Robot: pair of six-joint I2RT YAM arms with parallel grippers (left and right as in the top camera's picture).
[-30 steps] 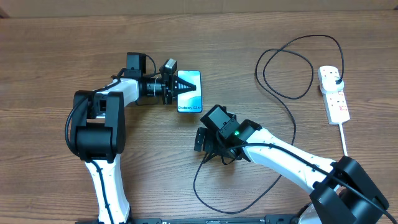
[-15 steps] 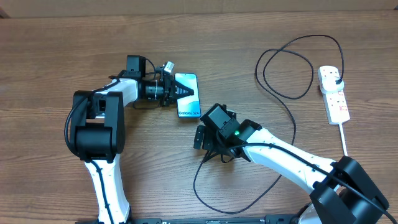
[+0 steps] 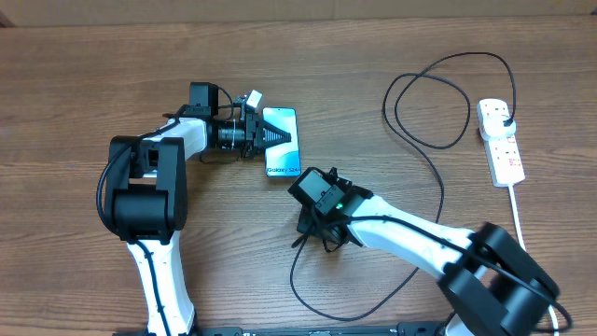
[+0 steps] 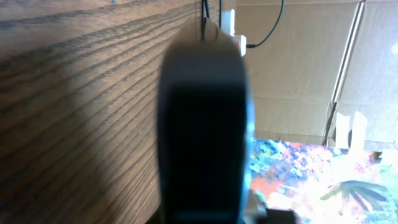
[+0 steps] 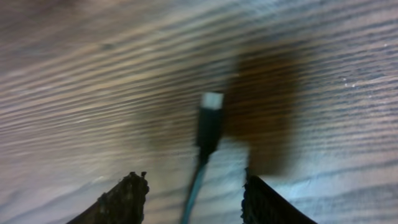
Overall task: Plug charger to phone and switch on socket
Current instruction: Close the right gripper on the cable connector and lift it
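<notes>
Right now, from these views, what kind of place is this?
Probably a robot test bench, not a home: wood-grain table backed by plain cardboard panels, two robot arms mounted at it, and a staged phone, charger and power strip.

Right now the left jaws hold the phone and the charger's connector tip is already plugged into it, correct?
Not plugged in. The right wrist view shows the charger's connector tip lying loose on the table between the right jaws, which stand open on either side of it. The rest holds: the left jaws hold the phone.
</notes>
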